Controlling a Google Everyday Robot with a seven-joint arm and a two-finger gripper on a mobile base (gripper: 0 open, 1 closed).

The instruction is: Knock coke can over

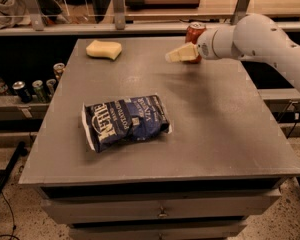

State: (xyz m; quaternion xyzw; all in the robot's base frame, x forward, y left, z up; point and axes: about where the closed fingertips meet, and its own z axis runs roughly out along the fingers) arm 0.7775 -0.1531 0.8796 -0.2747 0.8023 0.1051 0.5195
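Note:
The coke can [194, 31] is a small red can with a silver top, standing upright at the far edge of the grey table [215, 134], right of centre. My gripper [181, 54] is cream-coloured and points left, just in front of the can and over its lower part. The white arm [260, 39] reaches in from the right and hides the can's right side. I cannot tell whether the gripper touches the can.
A blue chip bag [126, 121] lies flat left of the table's centre. A yellow sponge [104, 49] lies at the far left. Dark and green cans [35, 86] stand on a lower shelf to the left. A glass railing runs behind the table.

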